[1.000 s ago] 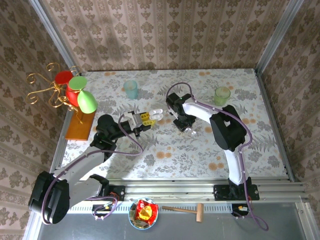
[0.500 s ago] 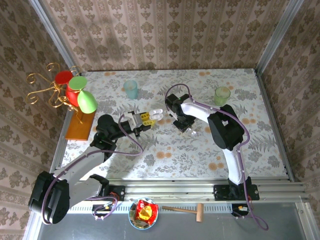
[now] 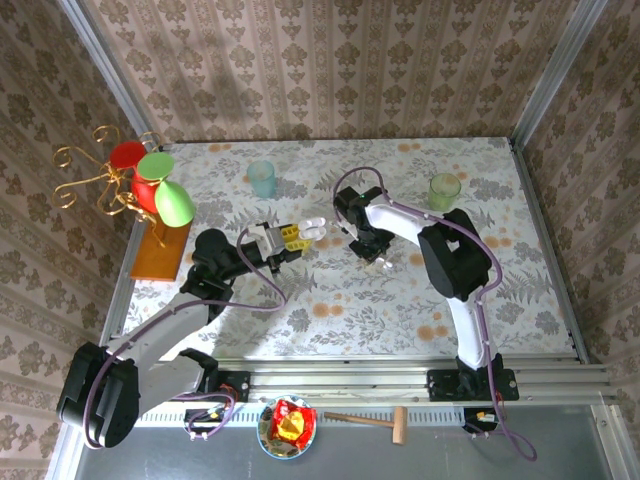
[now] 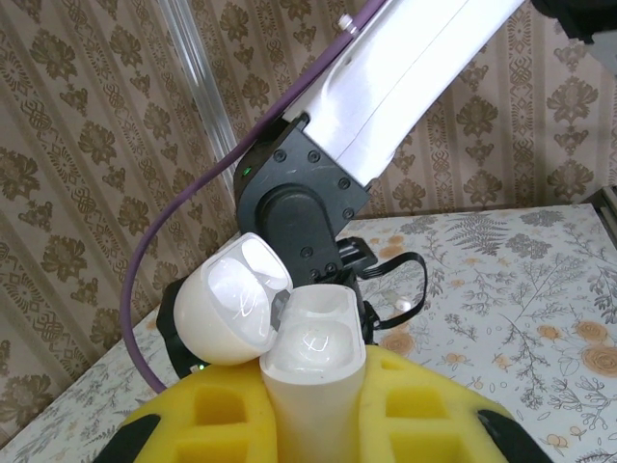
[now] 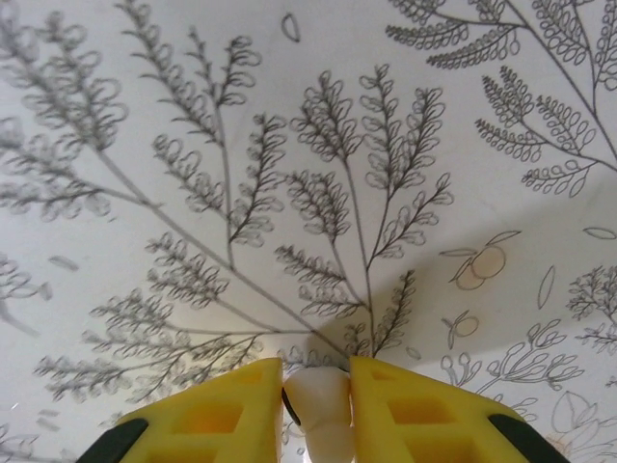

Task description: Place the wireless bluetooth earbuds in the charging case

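Earbuds (image 5: 320,417) were not in yet: one sat pinched in your right gripper (image 5: 315,381), which barely shifted this past second. Your left gripper (image 4: 313,405) gripped the open charging case (image 4: 313,338), ready.

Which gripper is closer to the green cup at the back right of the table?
Right. In the top view the right gripper is lower left of the green cup. The left gripper, holding the charging case, is farther left, beyond the right one.

I work in a staged test booth, wallpaper panels (image 3: 330,70) on metal posts (image 3: 553,72), floral tablecloth (image 3: 330,310), aluminium base rail (image 3: 380,380)
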You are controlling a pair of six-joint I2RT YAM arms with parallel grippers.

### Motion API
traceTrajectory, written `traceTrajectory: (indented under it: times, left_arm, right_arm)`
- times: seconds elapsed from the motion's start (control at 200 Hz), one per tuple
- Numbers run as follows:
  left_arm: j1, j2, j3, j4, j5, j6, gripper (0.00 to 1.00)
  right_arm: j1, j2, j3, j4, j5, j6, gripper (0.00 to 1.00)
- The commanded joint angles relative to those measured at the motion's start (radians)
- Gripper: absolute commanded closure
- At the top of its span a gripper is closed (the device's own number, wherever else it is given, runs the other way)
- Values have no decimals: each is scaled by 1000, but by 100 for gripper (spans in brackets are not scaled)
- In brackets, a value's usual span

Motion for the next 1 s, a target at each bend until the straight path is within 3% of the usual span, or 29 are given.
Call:
traceTrajectory:
  times: [0.0,0.165,0.36,0.71,0.995]
  left_arm:
    - [12,19,-13,31,-15,2,100]
    - [25,80,-25,163,-27,-66,100]
    - [26,128,-9,176,-126,-73,100]
    - [8,207,20,261,-125,-98,100]
    - [-17,247,53,304,-104,-133,100]
  right_arm:
    - [-9,-124,-33,36,-90,6,77]
    - [-18,-303,-109,160,-187,29,77]
    - [-21,-509,-187,312,-365,46,78]
    - [-23,-699,-223,575,-766,173,78]
    - [43,-691,-212,678,-772,189,78]
